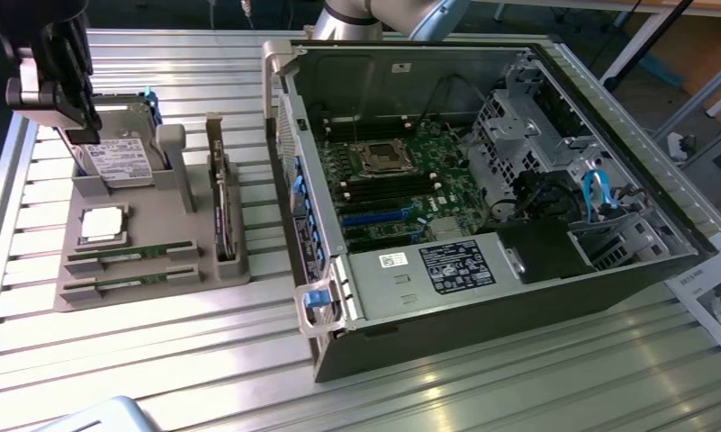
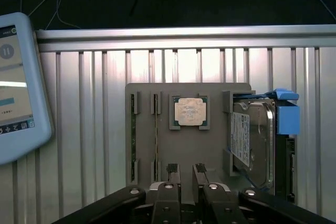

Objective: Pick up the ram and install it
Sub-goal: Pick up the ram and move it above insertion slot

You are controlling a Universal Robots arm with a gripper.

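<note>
In the wrist view the gripper (image 2: 186, 176) is cut off by the picture's edge just behind its fingers, and they cover part of the holder's (image 2: 210, 148) rim. The two ram (image 2: 133, 140) strips show edge-on there, so their chips are hidden. The tablet (image 2: 16, 87) runs off the edge and its screen text is blurred. The print on the drive's (image 2: 252, 140) label is too small to read. In the exterior view the gripper's dark body leaves the frame at the top and covers part of the drive. The arm (image 1: 373, 13) is cut off too, as is a paper (image 1: 720, 306) at the exterior view's right.
</note>
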